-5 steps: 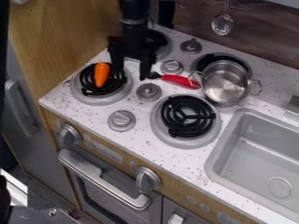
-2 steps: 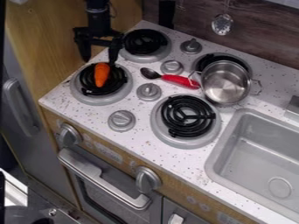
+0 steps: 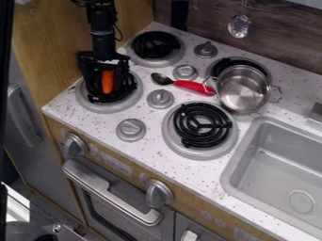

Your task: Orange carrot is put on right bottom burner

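Observation:
Low over the left front burner, the black gripper stands open, one finger on each side of the carrot. The orange carrot lies on that burner's black coil, its upper end partly covered by the gripper. The right bottom burner, a black coil in a grey ring, has nothing on it.
A metal pot sits on the right rear burner, beside a red-handled spoon. Behind the gripper is the left rear burner. Knobs stand between burners; the sink is at right.
The gripper has moved left from near the spoon, then down over the left front burner, and its fingers now flank the carrot. The carrot stays on the same burner.

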`<action>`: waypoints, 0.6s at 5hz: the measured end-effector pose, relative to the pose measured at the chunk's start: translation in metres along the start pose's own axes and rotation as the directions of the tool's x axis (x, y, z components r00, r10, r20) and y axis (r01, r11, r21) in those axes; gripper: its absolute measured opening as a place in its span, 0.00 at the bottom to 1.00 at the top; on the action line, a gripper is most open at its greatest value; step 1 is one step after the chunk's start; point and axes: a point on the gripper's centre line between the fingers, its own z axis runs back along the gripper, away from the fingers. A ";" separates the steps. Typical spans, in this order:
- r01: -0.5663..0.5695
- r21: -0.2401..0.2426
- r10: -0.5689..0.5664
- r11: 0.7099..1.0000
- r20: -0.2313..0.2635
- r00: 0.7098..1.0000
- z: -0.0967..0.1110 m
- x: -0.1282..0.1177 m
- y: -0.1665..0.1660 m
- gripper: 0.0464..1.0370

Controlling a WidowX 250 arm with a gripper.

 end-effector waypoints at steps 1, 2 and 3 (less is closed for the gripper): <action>0.003 -0.009 -0.003 1.000 -0.011 1.000 -0.004 -0.004 -0.005 0.65; 0.019 0.001 -0.019 1.000 -0.003 1.000 -0.004 -0.008 -0.010 0.40; 0.030 0.011 -0.031 0.999 0.017 0.999 0.000 -0.012 -0.014 0.38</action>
